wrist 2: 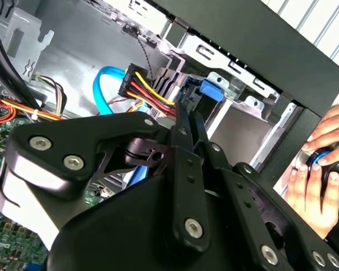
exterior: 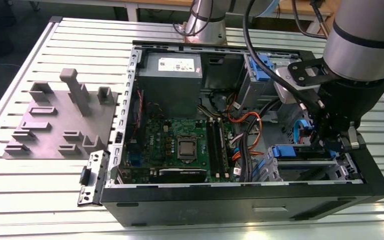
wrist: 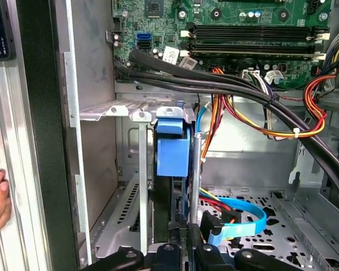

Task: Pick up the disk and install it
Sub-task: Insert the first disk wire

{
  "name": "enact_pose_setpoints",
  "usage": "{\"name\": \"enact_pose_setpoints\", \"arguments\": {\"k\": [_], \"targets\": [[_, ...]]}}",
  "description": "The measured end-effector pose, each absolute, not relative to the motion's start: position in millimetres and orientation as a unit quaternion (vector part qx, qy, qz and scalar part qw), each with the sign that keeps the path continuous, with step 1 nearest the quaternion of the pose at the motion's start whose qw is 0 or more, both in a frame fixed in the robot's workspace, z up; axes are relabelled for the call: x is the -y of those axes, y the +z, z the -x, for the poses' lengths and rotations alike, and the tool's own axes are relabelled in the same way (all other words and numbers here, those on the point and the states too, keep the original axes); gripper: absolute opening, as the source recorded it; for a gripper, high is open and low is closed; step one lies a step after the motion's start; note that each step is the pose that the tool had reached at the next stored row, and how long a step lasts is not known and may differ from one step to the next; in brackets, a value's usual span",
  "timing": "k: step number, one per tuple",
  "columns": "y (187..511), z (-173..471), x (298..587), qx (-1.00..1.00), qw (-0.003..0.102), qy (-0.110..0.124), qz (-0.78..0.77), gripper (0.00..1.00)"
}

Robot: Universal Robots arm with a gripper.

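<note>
— Well, where is your arm? 
— Down inside the open black computer case (exterior: 245, 200) on the ribbed metal bench (exterior: 38, 185), at the drive cage (wrist: 130, 113).
— And the disk? 
— The silver-grey hard drive with its blue plastic bracket (wrist: 173, 152) stands on edge in that cage, and your black end effector (wrist: 183, 251) is clamped on it.

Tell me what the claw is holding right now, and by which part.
The claw is shut on the disk, which stands on edge inside the computer case, in the metal drive cage. It grips the disk's thin edge, opposite the blue bracket end.
</note>
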State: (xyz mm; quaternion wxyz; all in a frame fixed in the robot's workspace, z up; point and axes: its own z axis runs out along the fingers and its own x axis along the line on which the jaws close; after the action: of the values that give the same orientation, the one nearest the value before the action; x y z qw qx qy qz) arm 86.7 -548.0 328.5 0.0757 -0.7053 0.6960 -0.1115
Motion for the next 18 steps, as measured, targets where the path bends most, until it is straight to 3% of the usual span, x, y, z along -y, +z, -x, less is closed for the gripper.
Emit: {"name": "enact_pose_setpoints", "arguments": {"k": [18], "targets": [[322.9, -85.5, 549.0, -0.696, 0.079, -0.115, 0.705, 0.17]]}}
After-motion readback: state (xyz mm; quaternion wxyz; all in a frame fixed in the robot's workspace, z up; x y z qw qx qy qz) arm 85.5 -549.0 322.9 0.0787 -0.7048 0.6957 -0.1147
